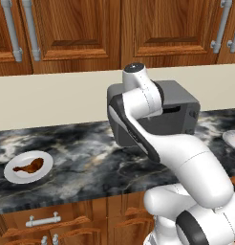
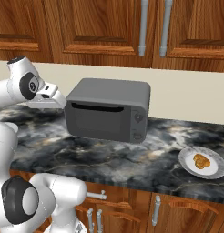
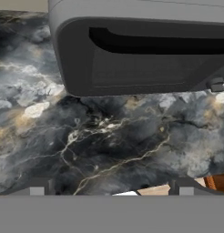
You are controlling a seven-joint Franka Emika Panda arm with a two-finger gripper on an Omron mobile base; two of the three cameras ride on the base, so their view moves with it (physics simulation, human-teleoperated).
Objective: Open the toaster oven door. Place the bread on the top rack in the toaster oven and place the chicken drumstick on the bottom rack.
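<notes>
Judging from the closed toaster oven door (image 2: 101, 121), you have every step still ahead. The toaster oven (image 2: 109, 93) sits mid-counter; the chicken drumstick (image 1: 27, 166) lies on a plate (image 1: 14, 178) well off to its left, the bread (image 2: 201, 161) on another plate (image 2: 186, 164) to its right. Your gripper (image 3: 111, 190) hangs empty, fingers wide apart, in front of the door and above the counter (image 3: 109, 141), touching nothing.

Both base views look forward and down, sharing the toaster oven (image 2: 108, 110) at 12 o'clock. Hand view looks down at the counter (image 3: 109, 145), close before the oven front.
</notes>
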